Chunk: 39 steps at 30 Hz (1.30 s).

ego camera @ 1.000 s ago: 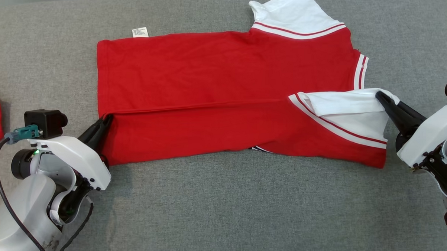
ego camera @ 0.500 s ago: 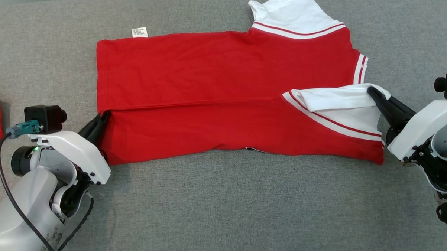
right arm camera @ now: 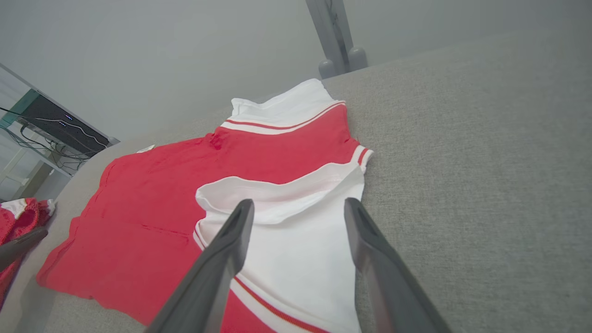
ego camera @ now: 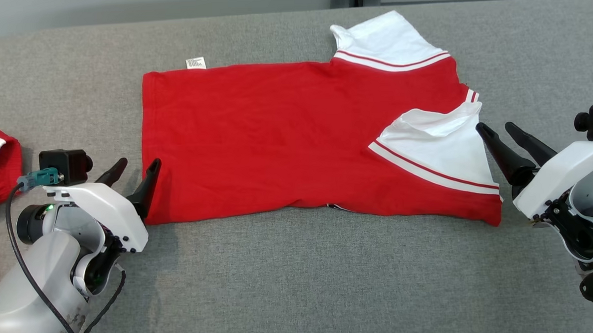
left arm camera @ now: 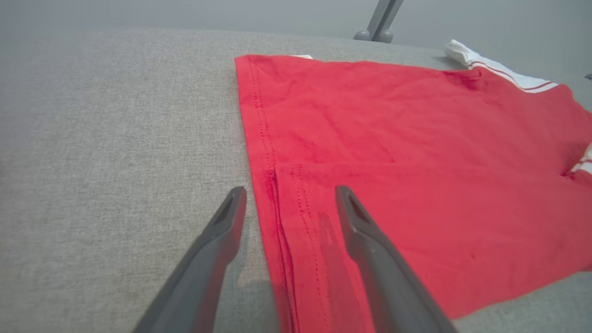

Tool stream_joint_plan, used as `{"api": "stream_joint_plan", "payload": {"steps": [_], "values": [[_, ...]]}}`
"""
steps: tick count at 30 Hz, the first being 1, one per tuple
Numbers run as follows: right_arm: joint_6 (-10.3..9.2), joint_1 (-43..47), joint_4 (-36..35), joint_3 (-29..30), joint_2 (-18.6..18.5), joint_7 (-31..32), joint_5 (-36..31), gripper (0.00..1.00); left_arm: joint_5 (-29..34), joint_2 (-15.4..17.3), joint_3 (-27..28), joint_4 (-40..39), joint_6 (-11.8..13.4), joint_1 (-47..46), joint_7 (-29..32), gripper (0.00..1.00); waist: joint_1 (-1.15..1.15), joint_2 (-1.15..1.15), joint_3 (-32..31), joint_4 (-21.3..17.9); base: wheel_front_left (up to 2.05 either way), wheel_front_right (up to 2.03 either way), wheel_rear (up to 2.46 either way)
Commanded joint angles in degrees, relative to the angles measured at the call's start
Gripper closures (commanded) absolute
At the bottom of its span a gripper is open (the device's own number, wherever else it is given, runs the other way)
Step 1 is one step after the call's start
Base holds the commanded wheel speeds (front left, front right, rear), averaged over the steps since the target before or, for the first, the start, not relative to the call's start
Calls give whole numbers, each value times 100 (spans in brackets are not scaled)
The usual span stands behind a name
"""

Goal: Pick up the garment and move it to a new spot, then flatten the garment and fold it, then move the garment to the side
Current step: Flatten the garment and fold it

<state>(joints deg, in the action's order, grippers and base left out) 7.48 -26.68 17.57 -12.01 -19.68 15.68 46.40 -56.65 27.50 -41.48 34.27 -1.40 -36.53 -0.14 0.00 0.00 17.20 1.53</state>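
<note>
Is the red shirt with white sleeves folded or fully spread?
Partly folded: the red shirt with white sleeves has its near side doubled over, and one white sleeve lies on the red.

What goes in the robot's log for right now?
left hand: open, at hem | right hand: open, beside nearer white sleeve | red shirt: lying folded, ungripped

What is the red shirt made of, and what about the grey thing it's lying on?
The red shirt looks like soft knit cotton, matte: it creases gently and its hem shows rows of stitching. The grey surface looks like coarse woven upholstery cloth: you can see a speckled weave. That's only a guess from looks.
</note>
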Motion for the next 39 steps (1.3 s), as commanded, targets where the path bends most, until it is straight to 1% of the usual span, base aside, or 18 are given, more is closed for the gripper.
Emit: {"api": "stream_joint_plan", "payload": {"steps": [1,8,12,14,19,24,30,39], "values": [[4,12,19,-12,-37,-40,24,0,-17,2,5,17,20,52,-32,0,0,0,-63,8,0,0,0],[4,212,143,-86,-178,-65,42,0,-57,47,-34,-150,126,243,46,0,0,0,-327,26,0,0,0],[4,388,255,-33,-167,130,40,0,-139,95,-30,-352,245,405,145,0,0,0,-420,37,0,0,0],[4,470,304,7,-182,243,-48,0,-244,89,-64,-462,271,505,337,0,0,0,-470,44,0,0,0],[4,677,459,292,-2,481,-197,0,-398,122,-57,-754,461,697,596,0,0,0,-536,64,0,0,0],[5,771,603,555,210,996,-274,0,-537,185,-121,-950,587,811,954,0,0,0,-511,84,0,0,0],[4,662,696,765,392,1446,-323,0,-654,210,-183,-1058,658,803,1341,0,0,0,-452,89,0,0,0],[4,669,756,877,596,2016,-379,0,-735,160,-230,-1001,669,704,1545,0,0,0,-355,113,0,0,0]]}}
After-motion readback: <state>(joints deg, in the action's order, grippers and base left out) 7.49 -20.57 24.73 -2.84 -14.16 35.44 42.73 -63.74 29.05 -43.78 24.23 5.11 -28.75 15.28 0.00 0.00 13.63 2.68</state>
